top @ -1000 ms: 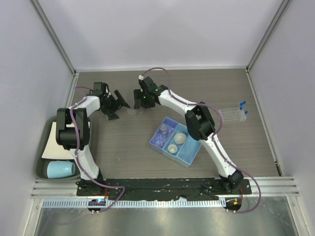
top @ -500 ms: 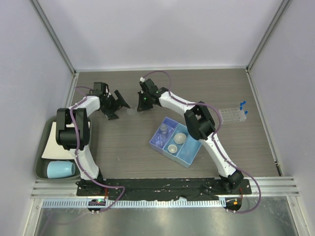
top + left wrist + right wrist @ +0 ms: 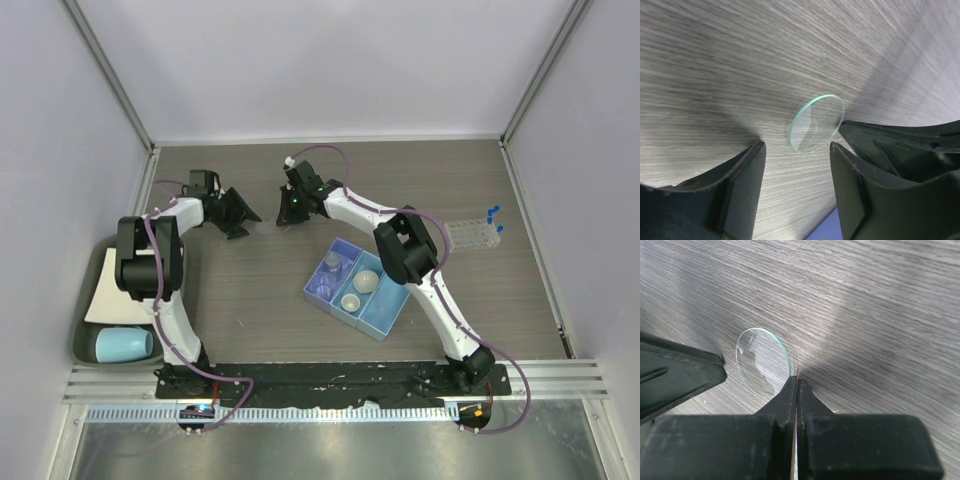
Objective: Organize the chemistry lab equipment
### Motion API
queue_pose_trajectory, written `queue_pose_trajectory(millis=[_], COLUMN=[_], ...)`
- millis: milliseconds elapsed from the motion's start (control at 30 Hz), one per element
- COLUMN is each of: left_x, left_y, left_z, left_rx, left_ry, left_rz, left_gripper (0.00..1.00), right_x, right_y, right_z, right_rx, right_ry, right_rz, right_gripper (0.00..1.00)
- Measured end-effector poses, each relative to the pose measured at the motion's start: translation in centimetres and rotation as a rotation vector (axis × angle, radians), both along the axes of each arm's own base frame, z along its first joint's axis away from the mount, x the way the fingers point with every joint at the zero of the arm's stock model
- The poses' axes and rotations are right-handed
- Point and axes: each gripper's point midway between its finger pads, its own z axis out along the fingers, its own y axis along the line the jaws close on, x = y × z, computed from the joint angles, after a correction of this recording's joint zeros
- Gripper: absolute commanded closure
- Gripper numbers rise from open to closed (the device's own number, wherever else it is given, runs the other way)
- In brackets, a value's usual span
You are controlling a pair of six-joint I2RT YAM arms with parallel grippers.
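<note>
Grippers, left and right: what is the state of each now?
Left gripper: open, holding nothing.
Right gripper: fingers shut at the glass disc's edge; a grip on it cannot be told.

Cup [image 3: 124,345]: pale blue, lying on its side at the tray's near end.
Tray [image 3: 80,322]: green, at the bench's left edge, near corner.
Sheet [image 3: 108,296]: white, in the tray, just beyond the cup.
Bin [image 3: 386,311]: blue, compartmented, askew, right of centre.
Bench [image 3: 250,290]: grey wood-grain.
Walls [image 3: 320,70]: plain white, three sides.
</note>
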Motion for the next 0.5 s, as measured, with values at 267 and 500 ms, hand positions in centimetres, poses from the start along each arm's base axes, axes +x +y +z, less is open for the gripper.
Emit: queue_pose_trajectory(millis=[267,500], left_x=[1.1,1.5], left_y=[-0.8,-1.1], left_z=[-0.5,-0.6], left_rx=[-0.062,-0.085], left_ry=[-0.029,-0.041], left_rz=[0.008,0.008], left_gripper=[0.53,0.55], right_x=[0.1,0.1], right_y=[0.0,0.0], right_z=[0.0,0.0], right_rx=[0.022,0.029], right_ry=[0.002,0.005], right_rz=[0.005,0.007], right_gripper=[0.99,0.99])
